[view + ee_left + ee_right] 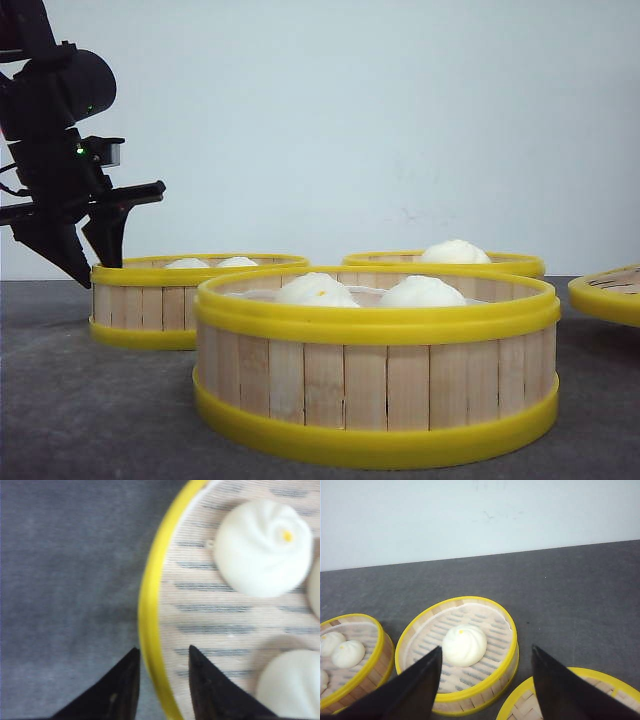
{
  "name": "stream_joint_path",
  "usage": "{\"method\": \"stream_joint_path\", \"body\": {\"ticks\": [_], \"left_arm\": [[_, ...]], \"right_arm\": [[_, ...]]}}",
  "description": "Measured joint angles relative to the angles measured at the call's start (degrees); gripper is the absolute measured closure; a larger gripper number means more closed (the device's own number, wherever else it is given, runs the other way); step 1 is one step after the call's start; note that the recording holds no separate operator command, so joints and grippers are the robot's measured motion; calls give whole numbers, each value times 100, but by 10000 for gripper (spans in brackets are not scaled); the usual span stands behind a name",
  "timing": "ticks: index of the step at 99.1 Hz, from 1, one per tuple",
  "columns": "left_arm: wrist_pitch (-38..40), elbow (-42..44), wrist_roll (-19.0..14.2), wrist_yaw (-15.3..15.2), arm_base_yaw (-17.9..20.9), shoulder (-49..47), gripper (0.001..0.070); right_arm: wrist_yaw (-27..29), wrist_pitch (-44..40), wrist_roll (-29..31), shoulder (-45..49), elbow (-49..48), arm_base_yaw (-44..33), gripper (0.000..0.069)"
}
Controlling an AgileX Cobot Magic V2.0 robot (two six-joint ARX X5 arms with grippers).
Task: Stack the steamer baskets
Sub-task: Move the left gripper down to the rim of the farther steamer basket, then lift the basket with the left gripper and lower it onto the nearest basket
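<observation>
1. A dark grey matte surface (80,400) carries everything.
2. Three steamer baskets sit directly on it: the near basket (375,400) in front, the left basket (145,310) behind, the far basket (510,263) at back.
3. A flat yellow-rimmed lid (608,292) lies at the right edge.

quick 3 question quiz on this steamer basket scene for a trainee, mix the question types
1. True or false: the left gripper has one finger on each side of the rim of the left basket.
2. How many buns lie in the far basket below the right gripper?
3. The nearest basket is: A) empty B) holding buns C) stacked on another.

Key: 1 true; 2 one; 3 B
</observation>
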Motion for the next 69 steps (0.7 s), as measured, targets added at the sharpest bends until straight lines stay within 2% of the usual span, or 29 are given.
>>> {"method": "stream_joint_path", "body": {"ticks": [8,19,43,69], "left_arm": [[0,7,-76,-31,-4,4,650],[4,28,-105,-48,-9,22,677],[-44,208,-205,-44,15,50,681],[-682,1139,-140,79,166,-210,682]], "right_arm": [[0,11,0,35,0,0,349],[0,17,0,66,0,0,349],[0,17,2,74,0,0,349],[0,9,0,74,0,0,349]]}}
